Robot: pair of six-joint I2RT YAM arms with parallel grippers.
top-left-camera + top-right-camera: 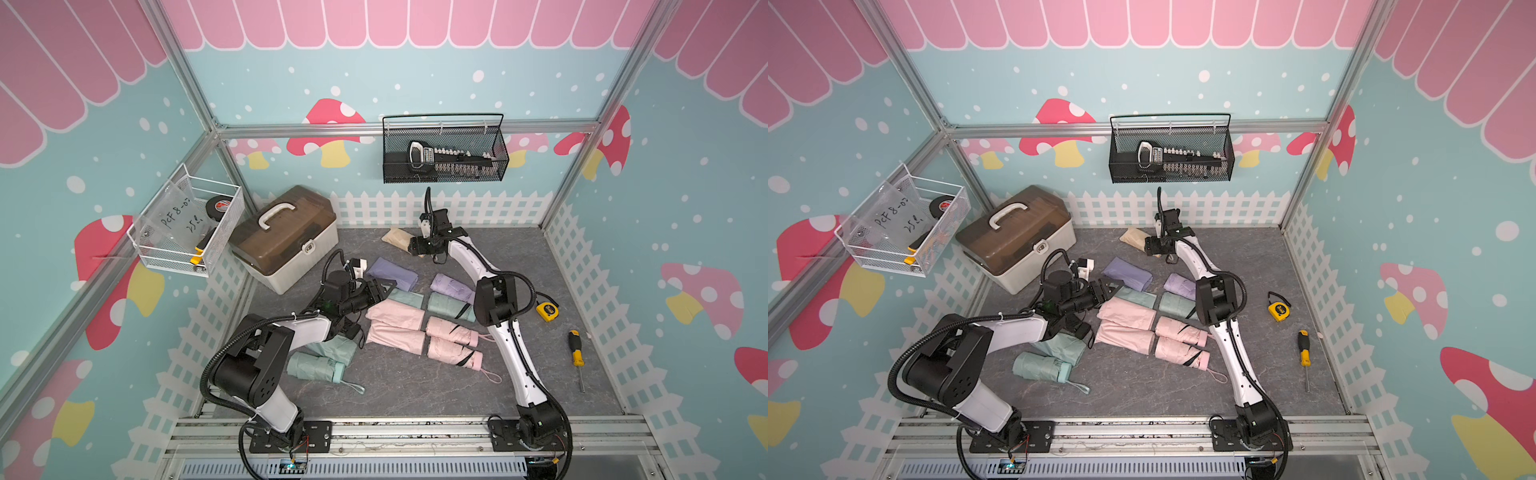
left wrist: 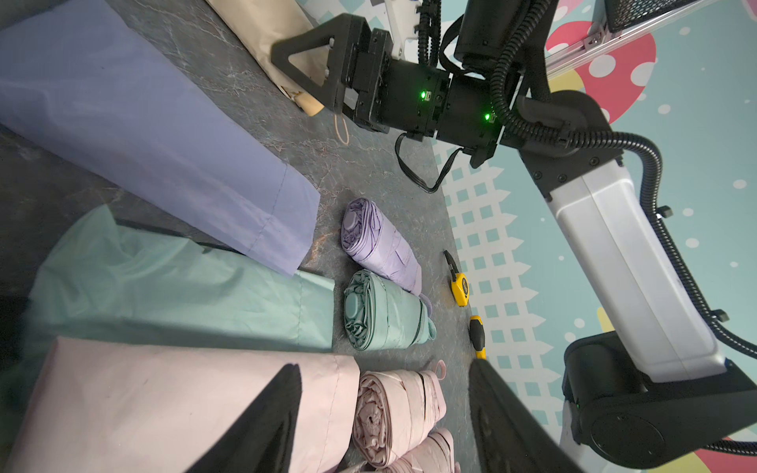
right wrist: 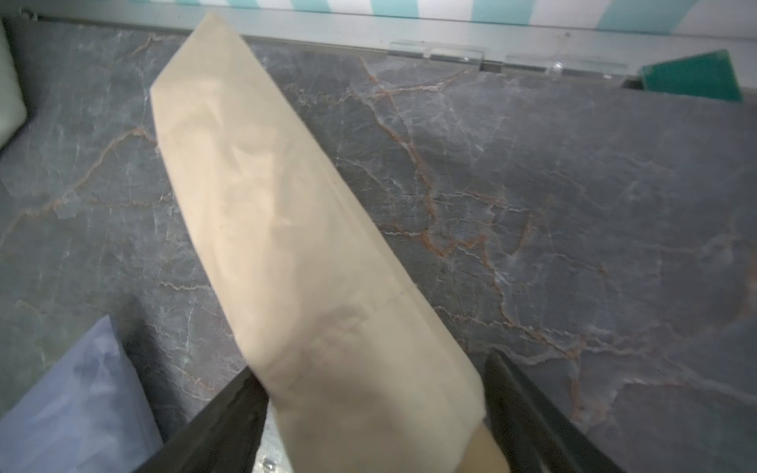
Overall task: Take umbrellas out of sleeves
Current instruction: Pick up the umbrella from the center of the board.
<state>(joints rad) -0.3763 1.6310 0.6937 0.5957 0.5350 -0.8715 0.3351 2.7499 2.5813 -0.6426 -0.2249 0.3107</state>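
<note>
A cream sleeve [image 1: 397, 239] [image 3: 286, 229] lies at the back of the table, and a cream handle [image 2: 311, 107] pokes from its end. My right gripper [image 1: 415, 245] [image 3: 370, 364] straddles that end, fingers close on both sides; the view is blurred and a grip is unclear. My left gripper [image 1: 384, 289] [image 2: 385, 364] hangs open above the sleeves with nothing in it. Flat lilac [image 1: 392, 274], mint [image 1: 405, 297] and pink sleeves [image 1: 395, 316] lie mid-table. To their right lie bare lilac [image 1: 451, 286], mint [image 1: 446, 305] and pink umbrellas [image 1: 451, 331].
Another mint umbrella [image 1: 316, 368] lies by the left arm. A brown-lidded toolbox [image 1: 286, 239] stands back left. A yellow tape measure [image 1: 546, 311] and a screwdriver [image 1: 575, 353] lie on the right. Wire baskets [image 1: 444, 149] [image 1: 191, 224] hang on the walls.
</note>
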